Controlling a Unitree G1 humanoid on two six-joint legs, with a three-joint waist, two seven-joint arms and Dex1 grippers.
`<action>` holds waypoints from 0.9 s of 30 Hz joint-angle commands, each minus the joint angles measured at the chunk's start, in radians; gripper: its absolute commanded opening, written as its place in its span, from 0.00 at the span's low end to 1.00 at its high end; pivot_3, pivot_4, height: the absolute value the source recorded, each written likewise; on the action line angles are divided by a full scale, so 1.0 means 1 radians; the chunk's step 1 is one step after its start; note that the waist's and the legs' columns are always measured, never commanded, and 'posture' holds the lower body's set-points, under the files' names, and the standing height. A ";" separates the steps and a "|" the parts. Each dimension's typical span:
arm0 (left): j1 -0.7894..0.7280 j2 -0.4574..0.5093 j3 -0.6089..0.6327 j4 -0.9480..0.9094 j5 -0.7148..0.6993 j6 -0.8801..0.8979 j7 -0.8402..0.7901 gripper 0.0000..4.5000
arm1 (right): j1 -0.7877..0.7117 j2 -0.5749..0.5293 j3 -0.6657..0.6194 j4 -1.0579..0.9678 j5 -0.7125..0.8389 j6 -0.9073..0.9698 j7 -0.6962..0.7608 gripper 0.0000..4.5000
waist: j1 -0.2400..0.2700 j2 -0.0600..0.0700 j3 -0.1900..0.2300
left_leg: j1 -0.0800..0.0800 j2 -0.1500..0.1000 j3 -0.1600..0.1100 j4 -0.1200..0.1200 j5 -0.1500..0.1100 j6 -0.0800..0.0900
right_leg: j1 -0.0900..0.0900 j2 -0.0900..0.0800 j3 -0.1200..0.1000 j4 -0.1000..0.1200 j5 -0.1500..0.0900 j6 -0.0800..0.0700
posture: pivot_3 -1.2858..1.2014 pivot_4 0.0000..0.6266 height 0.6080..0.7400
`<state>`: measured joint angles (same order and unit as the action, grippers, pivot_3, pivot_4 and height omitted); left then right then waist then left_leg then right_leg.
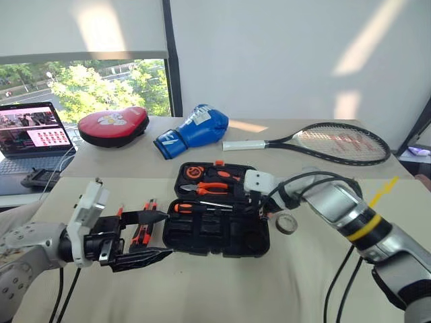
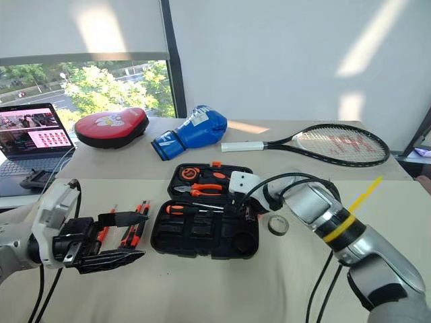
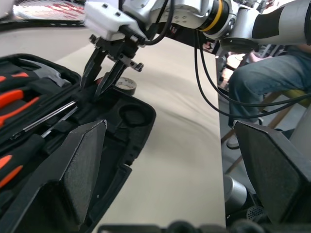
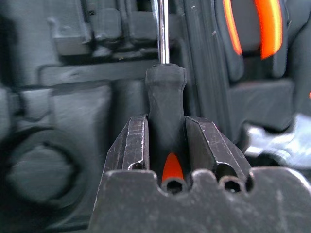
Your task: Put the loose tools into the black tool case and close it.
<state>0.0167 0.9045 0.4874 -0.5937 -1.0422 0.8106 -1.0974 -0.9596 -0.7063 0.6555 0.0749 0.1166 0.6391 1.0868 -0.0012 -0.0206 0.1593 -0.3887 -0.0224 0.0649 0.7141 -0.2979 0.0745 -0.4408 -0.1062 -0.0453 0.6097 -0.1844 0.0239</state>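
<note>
Currently we are seeing the right gripper (image 4: 166, 145) clamping a black-and-orange screwdriver (image 4: 165, 97) over the open tool case (image 1: 222, 235); the left gripper (image 1: 145, 237) is hanging released; two tools (image 1: 143, 225) and the tape roll (image 1: 286, 223) are still lying on the tabletop (image 1: 202, 289).

no readable text anywhere, white marking on blue boxing glove (image 1: 193, 131) illegible, laptop screen (image 1: 30, 129) left of it too small to read

The grey laptop (image 1: 30, 138) at the table's left edge is cut off; its small screen content is unreadable.
</note>
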 commanded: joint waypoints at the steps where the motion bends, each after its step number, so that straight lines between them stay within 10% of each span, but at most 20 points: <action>1: 0.018 0.018 0.041 -0.041 -0.030 -0.007 0.027 1.00 | -0.011 0.032 -0.016 0.001 -0.033 -0.029 0.050 0.19 | -0.001 0.001 0.001 | -0.001 0.000 0.000 -0.001 0.000 0.000 | -0.001 0.000 0.000 0.000 0.000 0.000 | 0.52 0.24 1.00; 20: 0.013 0.027 -0.010 -0.007 0.007 -0.046 0.034 1.00 | 0.017 0.100 0.024 0.082 -0.176 -0.103 0.165 0.18 | -0.011 0.002 0.001 | 0.000 -0.001 -0.001 -0.002 0.000 -0.003 | -0.001 0.000 -0.001 0.001 0.000 0.000 | 0.52 0.24 1.00; 27: 0.083 0.014 0.009 0.030 0.057 -0.098 -0.021 1.00 | 0.040 0.110 -0.128 0.007 -0.099 -0.120 0.175 0.68 | -0.012 0.002 0.001 | 0.002 0.000 -0.001 -0.002 0.000 -0.003 | 0.000 0.000 -0.002 0.001 0.000 0.000 | 0.52 0.24 1.00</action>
<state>0.0934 0.9176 0.4674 -0.5690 -0.9956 0.7428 -1.0986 -0.9285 -0.5995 0.5730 0.1447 -0.0414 0.5133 1.2326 -0.0135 -0.0186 0.1606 -0.3872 -0.0224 0.0643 0.7120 -0.2978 0.0711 -0.4409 -0.1059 -0.0470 0.6104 -0.1845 0.0236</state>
